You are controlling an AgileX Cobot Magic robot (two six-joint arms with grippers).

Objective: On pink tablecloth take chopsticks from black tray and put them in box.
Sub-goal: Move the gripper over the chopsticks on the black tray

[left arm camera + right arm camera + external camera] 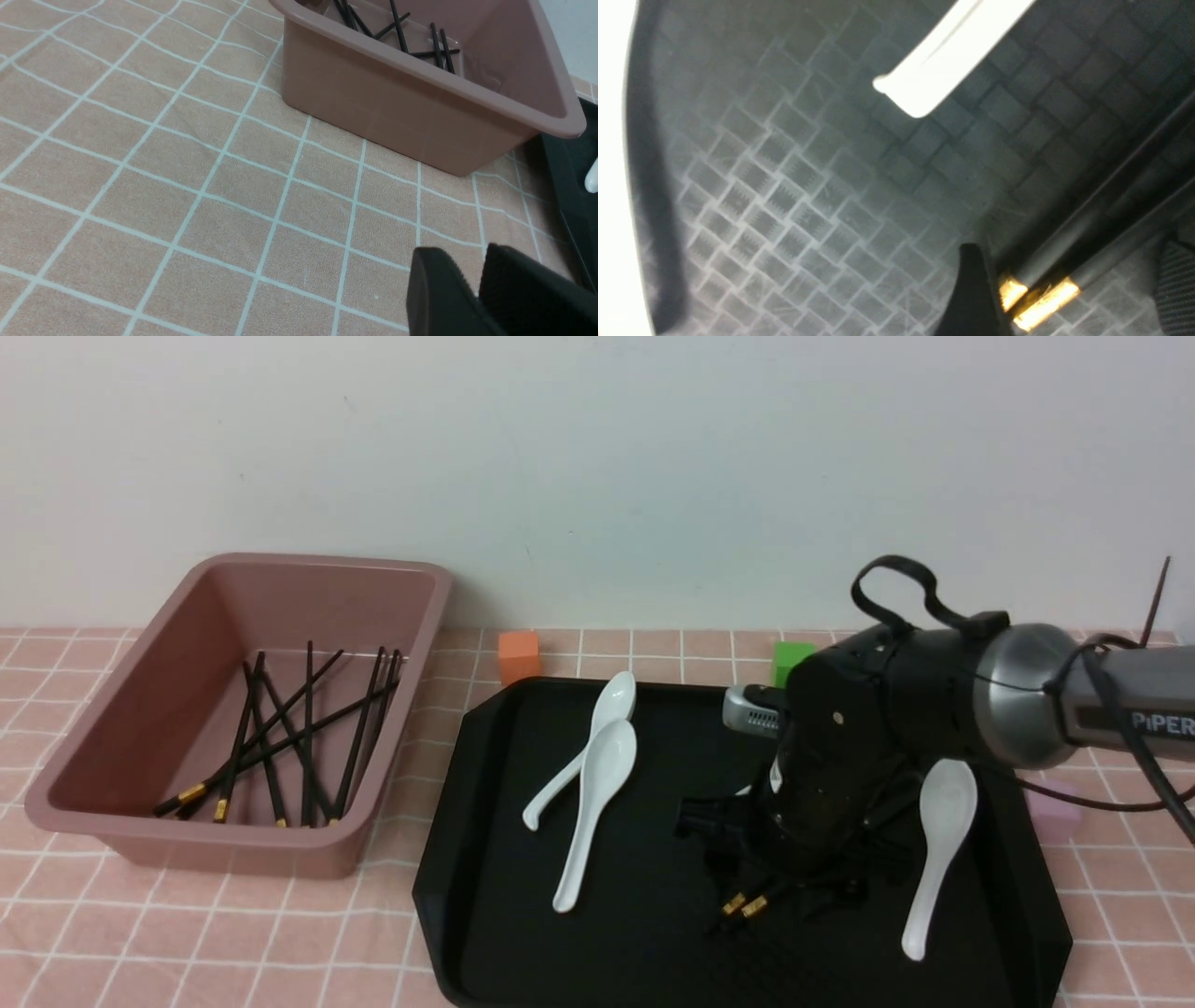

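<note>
A pair of black chopsticks with gold bands lies on the black tray, which sits on the pink tablecloth. My right gripper is lowered onto the tray over them. In the right wrist view the chopsticks lie between its spread fingers, with a gap on the far side; the gripper is open. The mauve box at the left holds several chopsticks. My left gripper is partly open and empty above the cloth near the box; it is outside the front view.
Two white spoons lie at the tray's left-middle, and a third lies beside my right arm; a spoon handle shows in the right wrist view. Orange and green cubes stand at the tray's far side, and a pink one at its right side.
</note>
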